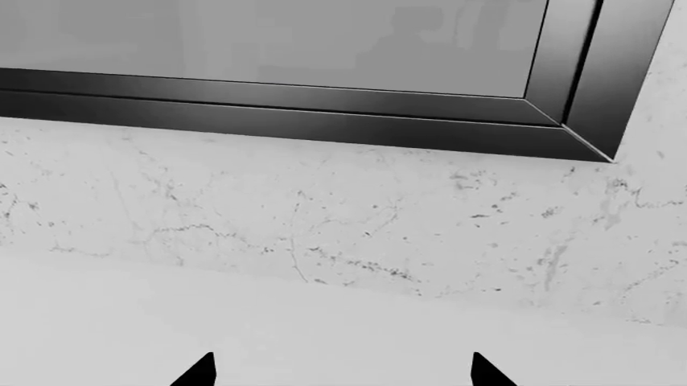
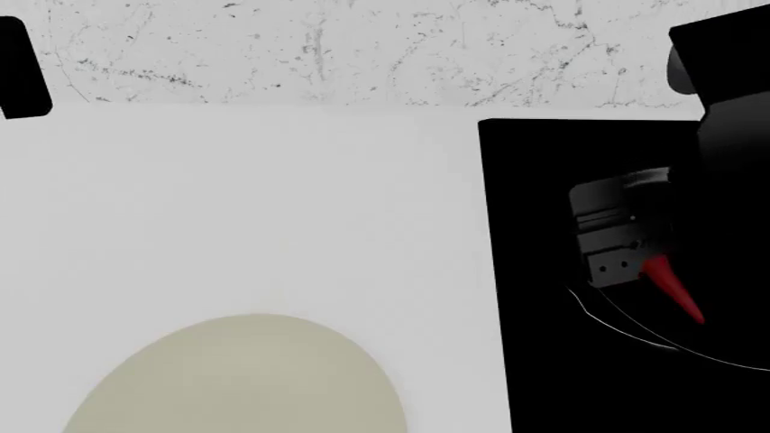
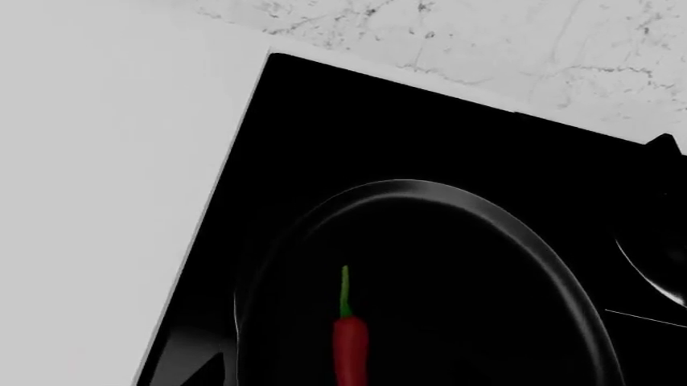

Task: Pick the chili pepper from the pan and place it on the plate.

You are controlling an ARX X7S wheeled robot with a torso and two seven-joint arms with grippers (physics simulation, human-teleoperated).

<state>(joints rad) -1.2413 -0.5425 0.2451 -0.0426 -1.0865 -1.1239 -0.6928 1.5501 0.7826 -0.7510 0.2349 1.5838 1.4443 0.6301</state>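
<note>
The chili pepper (image 3: 349, 342) lies in the black pan (image 3: 516, 233), red body towards my right gripper (image 3: 346, 379), green stem pointing away. That gripper hangs low over the pan and is open. One dark fingertip (image 3: 209, 374) shows well to the side of the pepper; the other is lost against the black pan. In the head view the pepper (image 2: 672, 289) pokes out from under the right wrist, beside the pan rim (image 2: 626, 332). The cream plate (image 2: 241, 379) lies on the white counter at the front left. My left gripper (image 1: 343, 379) is open over bare counter.
The pan sits on a flat black stovetop (image 2: 542, 180) at the right. A marbled backsplash (image 2: 361, 45) runs along the rear of the white counter (image 2: 241, 207). A dark-framed grey panel (image 1: 322, 112) sits above the backsplash. The left arm (image 2: 18, 68) shows at the far left.
</note>
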